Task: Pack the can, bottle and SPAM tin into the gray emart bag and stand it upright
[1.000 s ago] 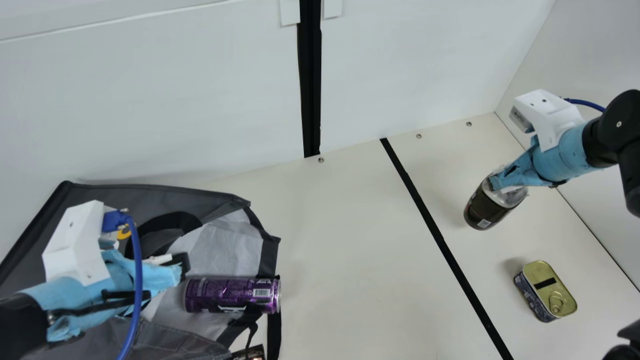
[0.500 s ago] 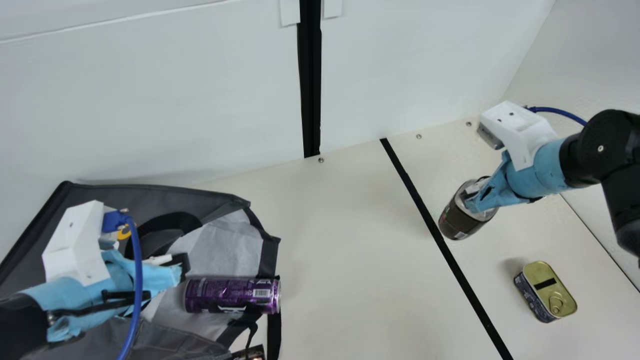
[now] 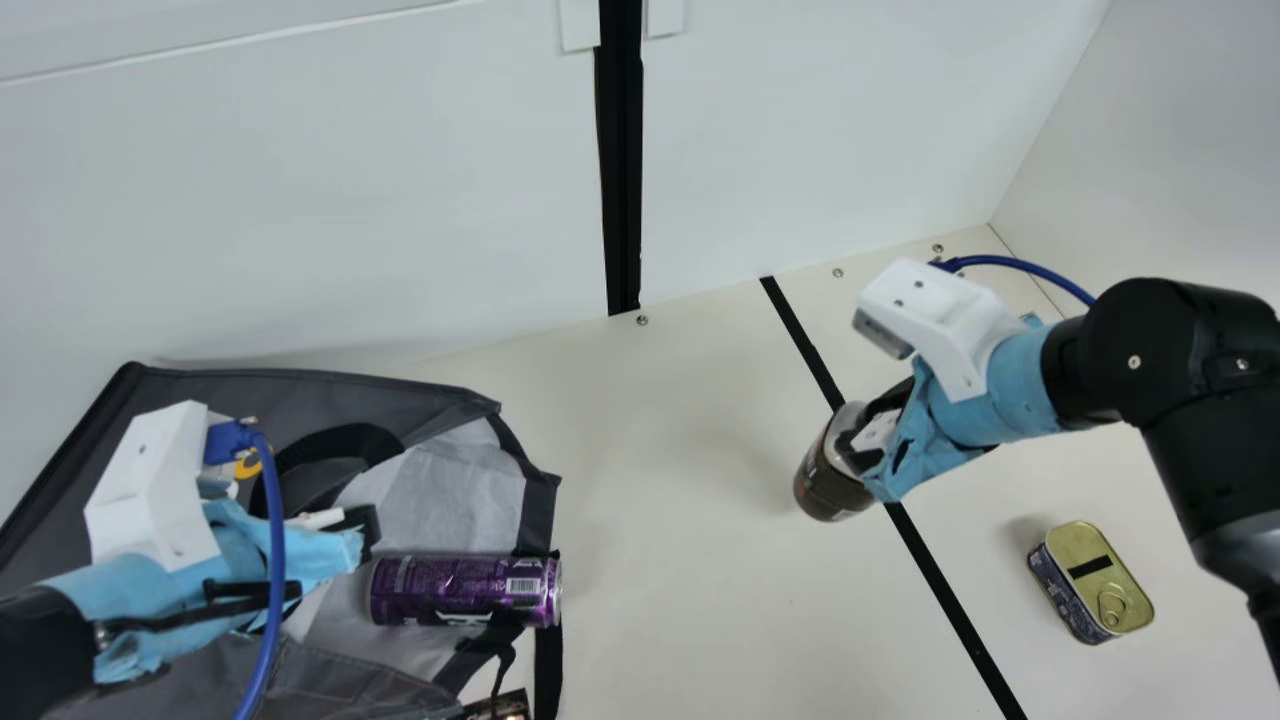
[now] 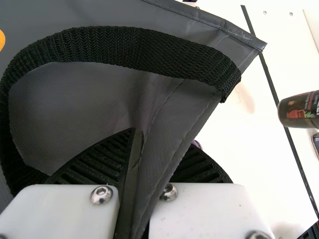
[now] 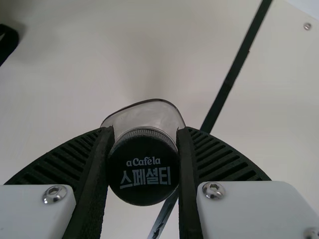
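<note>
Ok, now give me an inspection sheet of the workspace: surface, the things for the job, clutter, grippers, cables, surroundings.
Surface: cream table, crossed by a black line.
Gray emart bag: lying down, its mouth toward the middle.
Can: on its side at the bag's mouth, over the pale lining.
Bottle: tilted, gripped near its cap.
SPAM tin: on the table, ring-pull side up.
Clutter: a dark printed item beside the bag, cut off by the view's edge.
Left gripper: closed on the bag's fabric.
Right gripper: closed on the bottle.
Cables: a blue cable on the left arm, another on the right.
Surroundings: white walls, black vertical strip.
</note>
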Controlling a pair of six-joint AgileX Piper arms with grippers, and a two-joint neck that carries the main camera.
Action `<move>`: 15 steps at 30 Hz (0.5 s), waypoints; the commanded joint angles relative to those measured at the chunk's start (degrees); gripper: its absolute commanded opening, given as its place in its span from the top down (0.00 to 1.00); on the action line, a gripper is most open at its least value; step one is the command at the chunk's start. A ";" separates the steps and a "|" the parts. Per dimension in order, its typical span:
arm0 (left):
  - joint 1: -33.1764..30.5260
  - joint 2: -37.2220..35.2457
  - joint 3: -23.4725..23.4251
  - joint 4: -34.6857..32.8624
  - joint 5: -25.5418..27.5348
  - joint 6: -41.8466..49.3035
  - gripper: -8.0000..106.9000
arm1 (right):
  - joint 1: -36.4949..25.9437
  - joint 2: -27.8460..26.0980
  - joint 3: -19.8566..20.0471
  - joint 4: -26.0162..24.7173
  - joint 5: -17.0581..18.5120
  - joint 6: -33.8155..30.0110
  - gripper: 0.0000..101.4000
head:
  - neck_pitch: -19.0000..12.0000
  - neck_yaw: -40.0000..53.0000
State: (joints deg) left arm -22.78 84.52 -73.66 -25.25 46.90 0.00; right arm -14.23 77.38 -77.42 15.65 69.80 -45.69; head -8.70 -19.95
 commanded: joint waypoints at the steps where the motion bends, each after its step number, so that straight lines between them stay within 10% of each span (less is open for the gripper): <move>1: 0.00 0.00 0.00 0.00 0.00 0.00 1.00 | 0.80 -0.38 0.74 0.80 0.10 -2.40 1.00 | -1.30 -0.05; 15: 0.00 0.00 0.00 0.00 0.00 0.00 1.00 | 4.85 -3.86 6.46 6.13 0.10 -13.65 1.00 | -1.30 -0.05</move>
State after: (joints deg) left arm -22.78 84.52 -73.66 -25.25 46.90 0.00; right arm -9.64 73.61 -71.19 21.19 69.78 -58.54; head -8.70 -19.86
